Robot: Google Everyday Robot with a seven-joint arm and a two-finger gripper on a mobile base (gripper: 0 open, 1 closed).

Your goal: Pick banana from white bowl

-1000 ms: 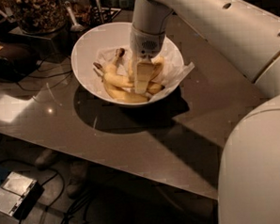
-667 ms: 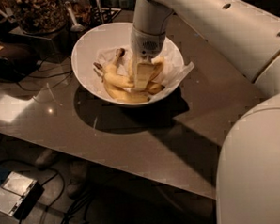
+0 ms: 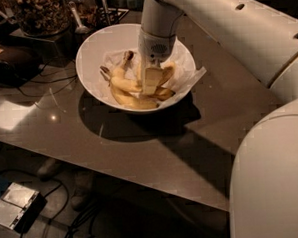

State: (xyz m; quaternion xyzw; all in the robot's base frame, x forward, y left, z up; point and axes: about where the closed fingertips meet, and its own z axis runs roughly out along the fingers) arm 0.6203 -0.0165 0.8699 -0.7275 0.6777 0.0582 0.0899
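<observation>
The white bowl (image 3: pixel 93 49) stands at the back of the brown table, lined with crinkled white paper (image 3: pixel 189 79). Several yellow bananas lie in it. The banana (image 3: pixel 123 84) with a thin dark stem curves across the bowl's left half, and shorter ones (image 3: pixel 163 93) lie beside and under it. My gripper (image 3: pixel 152 83) reaches straight down into the bowl's middle, right on the pile of bananas. It hides part of them, and I cannot tell which one it touches.
A dark jar (image 3: pixel 38 14) and a spoon (image 3: pixel 79 22) stand behind the bowl, with a black device (image 3: pixel 11 60) and cables at left. My white arm and body (image 3: pixel 272 179) fill the right side. A box (image 3: pixel 16 210) lies on the floor below the table's front edge.
</observation>
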